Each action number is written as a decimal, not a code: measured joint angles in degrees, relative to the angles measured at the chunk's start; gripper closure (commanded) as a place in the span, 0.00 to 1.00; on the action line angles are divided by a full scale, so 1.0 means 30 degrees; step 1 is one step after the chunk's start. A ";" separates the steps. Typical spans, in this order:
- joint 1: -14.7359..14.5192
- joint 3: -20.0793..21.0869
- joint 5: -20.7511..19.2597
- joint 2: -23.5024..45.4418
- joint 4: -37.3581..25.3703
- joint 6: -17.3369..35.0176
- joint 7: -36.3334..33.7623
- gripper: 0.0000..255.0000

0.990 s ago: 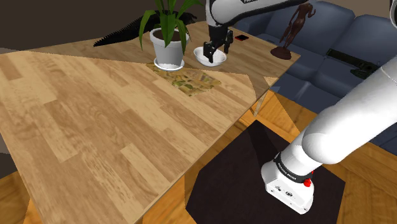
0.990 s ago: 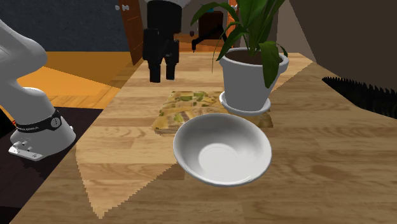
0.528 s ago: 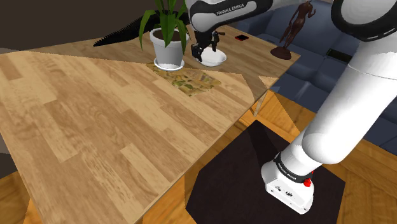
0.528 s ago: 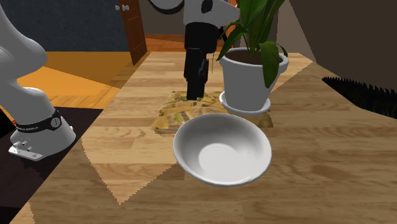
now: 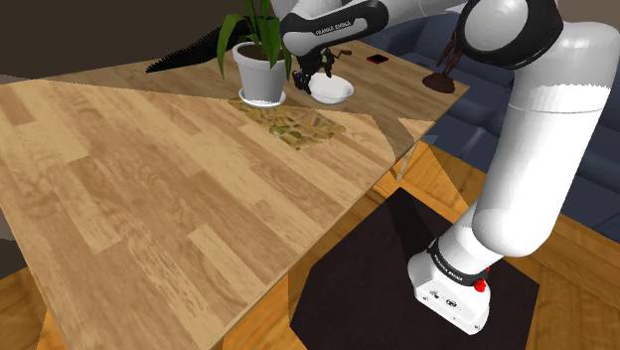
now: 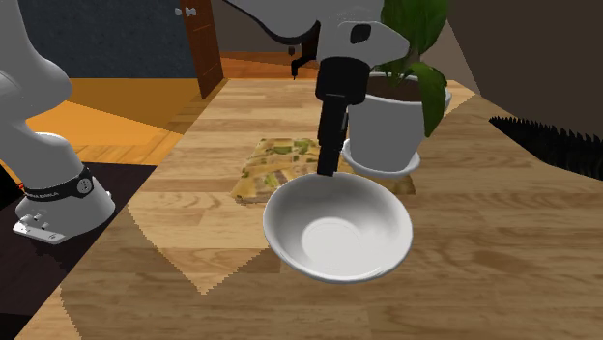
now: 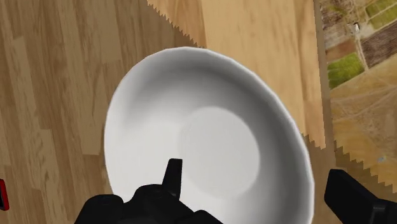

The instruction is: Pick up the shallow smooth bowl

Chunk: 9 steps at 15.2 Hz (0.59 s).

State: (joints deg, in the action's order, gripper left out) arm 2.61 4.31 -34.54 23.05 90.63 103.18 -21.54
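One second back the gripper [image 5: 314, 78] was hovering beside the bowl [image 5: 334, 90]; in the shoulder view it is now dipping onto it, at the table's [image 5: 149, 189] far end. In the second exterior view its tip is meeting the bowl's far rim. At the wrist, spread fingers [image 7: 173, 177] are straddling that rim, clasping nothing, so closing seems next.

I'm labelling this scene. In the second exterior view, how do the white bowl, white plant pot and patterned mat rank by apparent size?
1. white bowl, though it is nearest the camera.
2. white plant pot.
3. patterned mat, partly hidden by the bowl. The pot and mat look close, so that order is unsure.
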 measured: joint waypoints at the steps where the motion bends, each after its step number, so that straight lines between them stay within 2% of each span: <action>1: 0.0078 0.0006 -0.0085 -0.0035 0.0119 0.0299 -0.0089 0.00; 5: 0.0250 0.0129 -0.0356 -0.0123 0.0411 0.0406 -0.0548 0.00; 6: 0.0373 0.0152 -0.0404 -0.0089 0.0478 0.0519 -0.0516 1.00; 9: 0.0484 0.0075 -0.0455 0.0437 -0.0453 0.1468 -0.0384 1.00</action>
State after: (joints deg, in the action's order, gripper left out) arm 4.06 4.54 -35.91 24.36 89.27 107.58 -22.69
